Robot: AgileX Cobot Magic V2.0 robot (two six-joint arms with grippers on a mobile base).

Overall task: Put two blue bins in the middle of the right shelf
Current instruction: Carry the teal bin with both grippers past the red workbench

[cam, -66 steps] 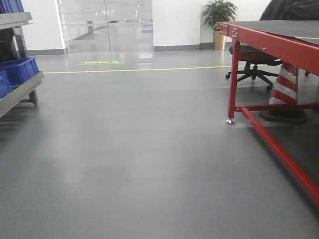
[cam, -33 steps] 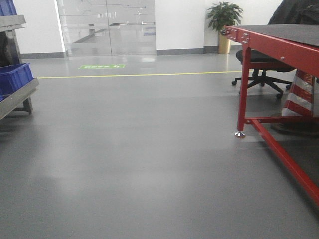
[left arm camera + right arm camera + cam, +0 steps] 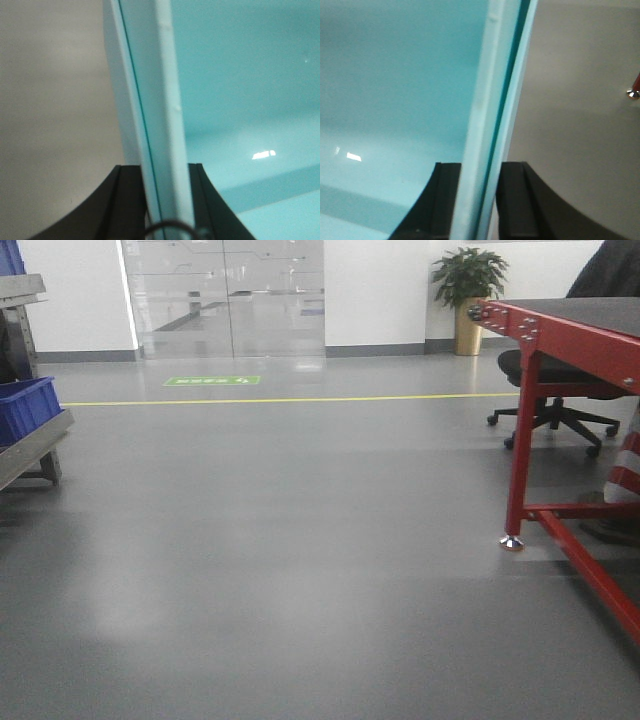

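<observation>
The left wrist view shows the pale light-blue bins (image 3: 240,75) from inside, with my left gripper (image 3: 162,167) shut on their upright side wall, one black finger on each face. In the right wrist view my right gripper (image 3: 479,164) is shut on the opposite wall of the same light-blue bins (image 3: 395,75). A thin dark seam runs along each clamped wall, like two tubs nested together. Grey floor lies beyond both walls. Neither the bins nor the grippers appear in the front view. The right shelf is out of view.
A red steel table (image 3: 560,325) stands at the right, its leg (image 3: 515,480) on the floor, with an office chair (image 3: 555,390) behind it. A metal rack (image 3: 35,445) holding a dark blue bin (image 3: 28,405) is at the left edge. Far off are glass doors and a plant (image 3: 468,295).
The front view has moved on across the floor. The red table's leg has shifted right and grown larger, and the rack with its dark blue bin has slid toward the left edge.
</observation>
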